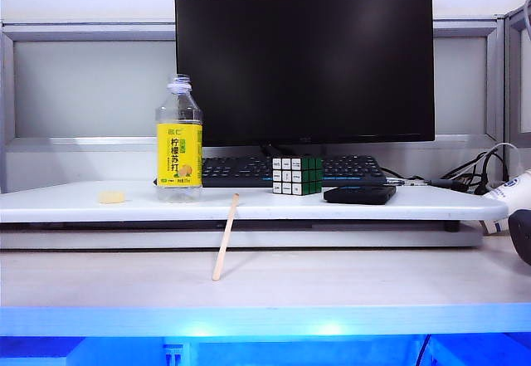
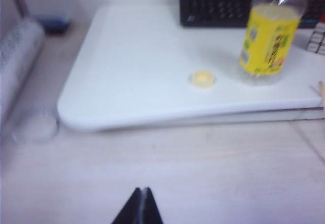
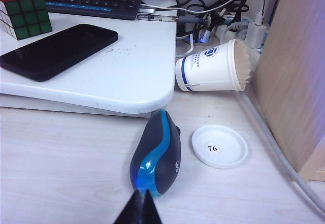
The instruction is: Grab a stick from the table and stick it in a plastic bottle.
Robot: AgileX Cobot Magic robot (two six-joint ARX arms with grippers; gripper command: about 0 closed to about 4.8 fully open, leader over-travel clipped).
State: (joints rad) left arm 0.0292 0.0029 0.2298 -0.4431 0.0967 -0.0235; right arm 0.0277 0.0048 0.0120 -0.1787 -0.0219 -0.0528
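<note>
Stick point(image 1: 226, 237) propped against the table point(image 1: 249, 287) shelf edge (lower end cropped in left wrist view), left claw point(image 2: 140, 196) and right claw point(image 3: 140, 198) both closed, empty.

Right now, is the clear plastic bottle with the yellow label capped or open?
Open: the clear plastic bottle with the yellow label stands upright on the white shelf board, its neck bare, no cap.

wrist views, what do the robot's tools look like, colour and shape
Only the tips show. The left tool is a pair of plain black fingers tapering to a narrow point, seen low over the pale table. The right tool looks the same: black, pointed, wedge-shaped, just in front of the blue and dark mouse. No markings or cables are visible on either, and neither arm can be made out in the exterior view.
</note>
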